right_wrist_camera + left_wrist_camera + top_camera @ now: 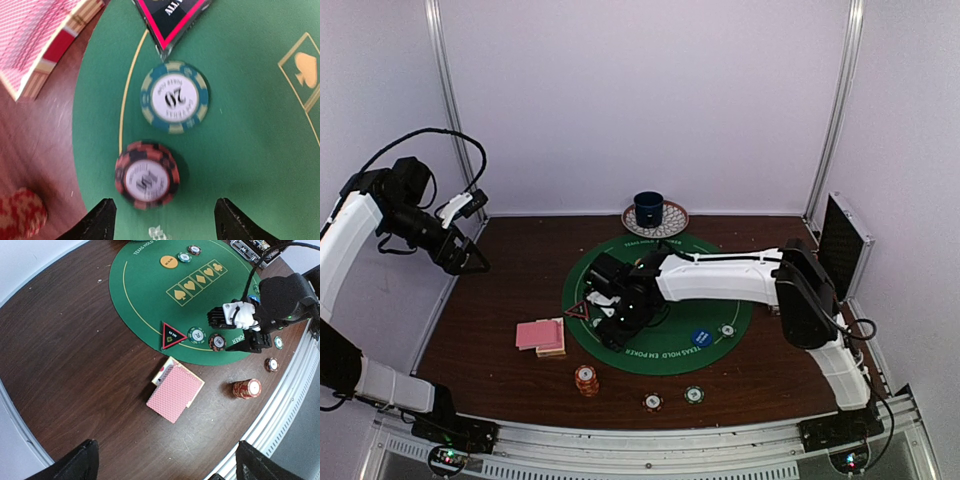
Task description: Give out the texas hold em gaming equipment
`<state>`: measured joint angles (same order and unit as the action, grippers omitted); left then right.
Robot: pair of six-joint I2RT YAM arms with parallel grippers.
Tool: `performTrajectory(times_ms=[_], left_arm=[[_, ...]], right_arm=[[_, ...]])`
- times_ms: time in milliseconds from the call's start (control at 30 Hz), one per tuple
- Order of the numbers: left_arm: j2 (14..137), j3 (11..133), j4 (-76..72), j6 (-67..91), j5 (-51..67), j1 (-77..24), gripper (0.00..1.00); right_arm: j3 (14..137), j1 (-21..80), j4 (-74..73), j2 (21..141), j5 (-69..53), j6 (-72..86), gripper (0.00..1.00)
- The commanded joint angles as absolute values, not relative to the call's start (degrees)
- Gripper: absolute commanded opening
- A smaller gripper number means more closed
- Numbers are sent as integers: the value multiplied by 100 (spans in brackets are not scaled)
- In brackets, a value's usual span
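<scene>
- Right gripper (162, 220) hangs low over the green felt mat's (250, 150) left edge, jaws spread. The black-and-red chip (147, 174) lies flat between them, ungripped, seemingly at its dealt spot.
- Green 20 chip (174, 96) and triangle marker (170, 20) line that same edge.
- Pink-backed card deck (175, 390) and orange chip stack (246, 388) sit off the mat toward the tabletop's near edge — undealt stock, I judge.
- Left gripper (167, 462) is spread wide and empty, raised clear.

In the right wrist view, the triangle marker (172, 20) and the pink cards (35, 35) are cut off at the edge. The orange chip stack (20, 215) is blurry and half cut off.
</scene>
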<state>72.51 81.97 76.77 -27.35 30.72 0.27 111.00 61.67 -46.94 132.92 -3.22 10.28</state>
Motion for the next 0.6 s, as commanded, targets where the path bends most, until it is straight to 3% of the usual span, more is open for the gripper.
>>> performTrajectory(times_ms=[0, 267, 567], left_arm=[[7097, 8202, 7677, -2800, 3113, 18, 98], [7110, 8104, 7681, -2856, 3102, 23, 97], [7093, 8162, 7687, -2835, 3122, 18, 98]], right_arm=[[10384, 6350, -4652, 12256, -356, 960, 72], [8747, 6988, -4623, 11325, -469, 1100, 77], [8060, 7352, -4562, 11128, -481, 1186, 80]])
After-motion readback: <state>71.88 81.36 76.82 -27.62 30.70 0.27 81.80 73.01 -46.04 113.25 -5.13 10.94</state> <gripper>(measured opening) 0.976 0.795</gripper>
